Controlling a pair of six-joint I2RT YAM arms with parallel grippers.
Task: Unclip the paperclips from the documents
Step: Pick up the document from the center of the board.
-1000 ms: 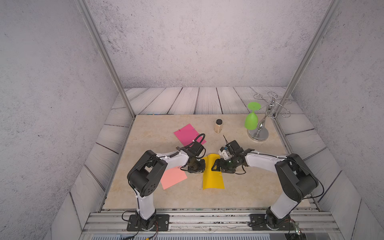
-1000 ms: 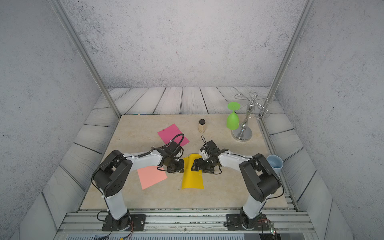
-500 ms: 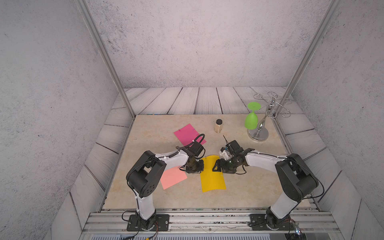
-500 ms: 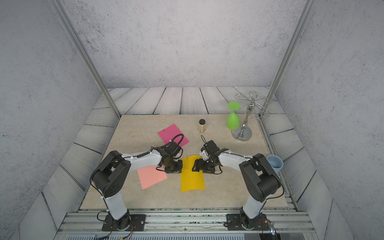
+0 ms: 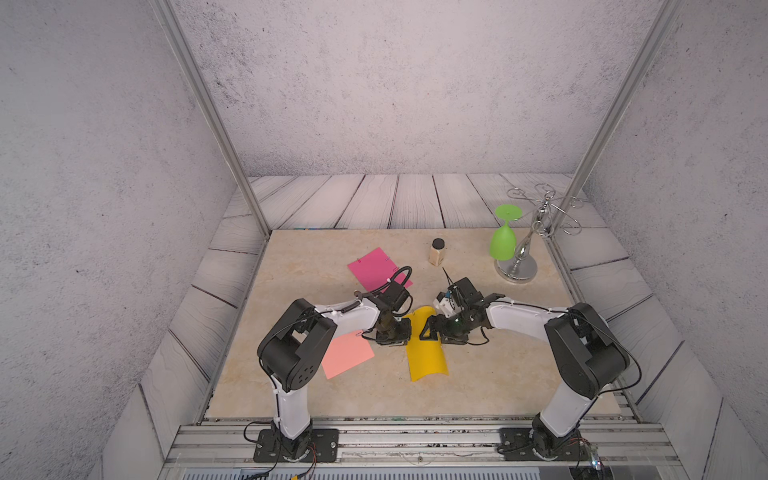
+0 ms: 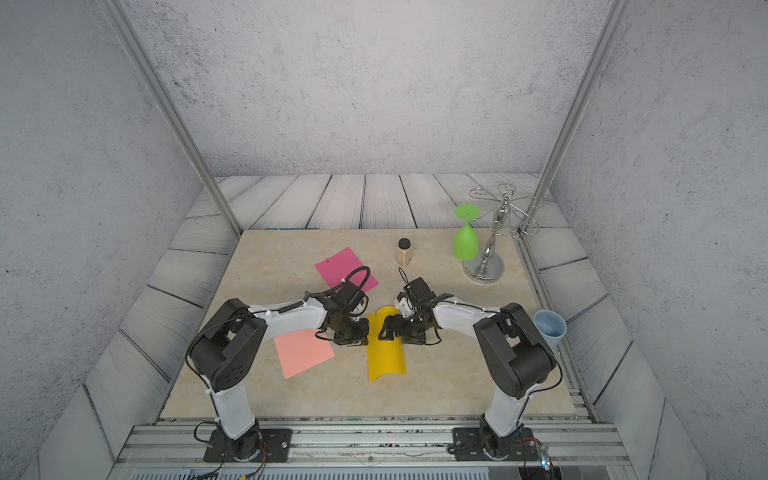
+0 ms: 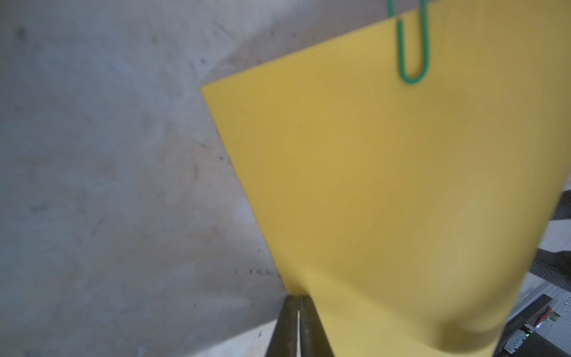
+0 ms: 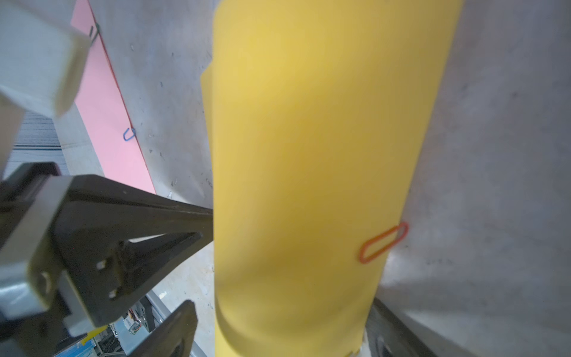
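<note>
While left claw (image 7: pixel 298 301) is pinching edge of smooth yellow sheet (image 7: pixel 386 185), paper's bowing up tube-like; thin wire green paperclip (image 7: pixel 413 49), orange paperclip (image 8: pixel 383 242) clinging on edges; right claw (image 5: pixel 434 334) gaping apart.

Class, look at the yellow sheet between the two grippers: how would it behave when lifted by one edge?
Probably floppy: the yellow sheet arches into a hump where the left gripper pinches its edge. It looks thin, so likely light: a push may buckle or slide it on the table. The orange paperclip should ride along.
</note>
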